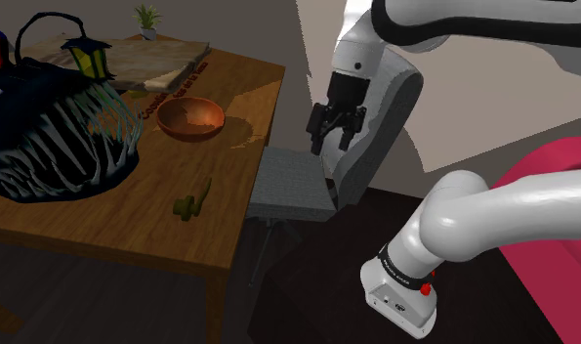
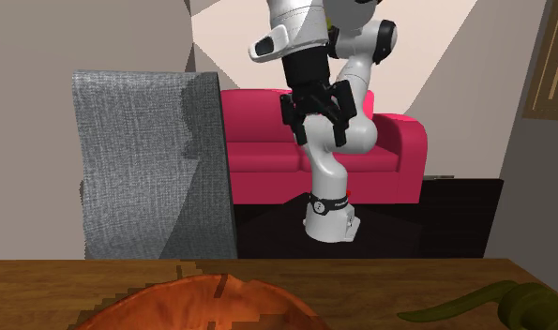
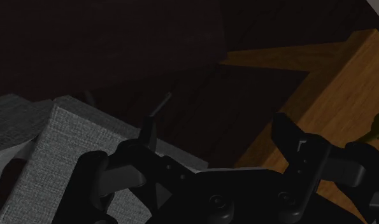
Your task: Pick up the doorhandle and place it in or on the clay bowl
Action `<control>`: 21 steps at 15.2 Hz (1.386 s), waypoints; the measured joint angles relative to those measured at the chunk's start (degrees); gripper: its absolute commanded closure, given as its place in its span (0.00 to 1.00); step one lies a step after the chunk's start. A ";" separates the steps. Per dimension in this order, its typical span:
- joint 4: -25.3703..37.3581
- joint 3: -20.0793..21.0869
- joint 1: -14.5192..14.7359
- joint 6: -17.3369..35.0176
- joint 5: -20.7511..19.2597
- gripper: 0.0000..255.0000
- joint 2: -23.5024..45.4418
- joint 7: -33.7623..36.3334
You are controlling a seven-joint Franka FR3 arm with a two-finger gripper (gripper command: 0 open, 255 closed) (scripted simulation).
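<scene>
**Approach not yet made: open gripper over the chair, doorhandle lying on the table**

The gripper (image 1: 331,143) hangs with its fingers spread and nothing between them, over the grey chair (image 1: 290,182) just off the table's edge. The doorhandle (image 1: 192,202), an olive-green bent piece, lies flat on the wooden table (image 1: 132,220) toward its near edge in the shoulder view, well apart from the gripper and to its left in that view. The clay bowl (image 1: 191,117), orange-brown, sits farther back on the same table, apart from the handle.

The step in hand looks to be the approach. Doing it well probably means carrying the hand toward the shoulder view's left, across the table edge and high enough to clear the chair, then coming straight down over the handle. The fingers would best straddle the slim lever across its narrow width, not along its length. Because it lies low on the wood, the tips should get close to the surface before closing. The big dark fish figure (image 1: 54,147) stands to the handle's left in that view and wants a wide berth.

Counted: one doorhandle; one bowl; one table; one chair; one fish figure; one lantern (image 1: 89,59); one small potted plant (image 1: 146,18); one pink sofa (image 1: 561,186); one arm (image 1: 474,220) with one gripper.
</scene>
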 measured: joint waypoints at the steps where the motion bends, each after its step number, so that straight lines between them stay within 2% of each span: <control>1: -0.11 1.50 0.64 1.41 1.22 0.00 0.16 1.47; 7: -0.82 9.61 3.21 12.80 6.53 0.00 4.23 8.11; 12: 1.22 16.80 4.33 22.00 8.93 0.00 9.77 14.21; 17: 4.79 24.20 3.67 31.35 8.17 0.00 17.15 20.85; 21: 9.56 31.06 1.41 38.45 3.77 0.00 25.05 28.19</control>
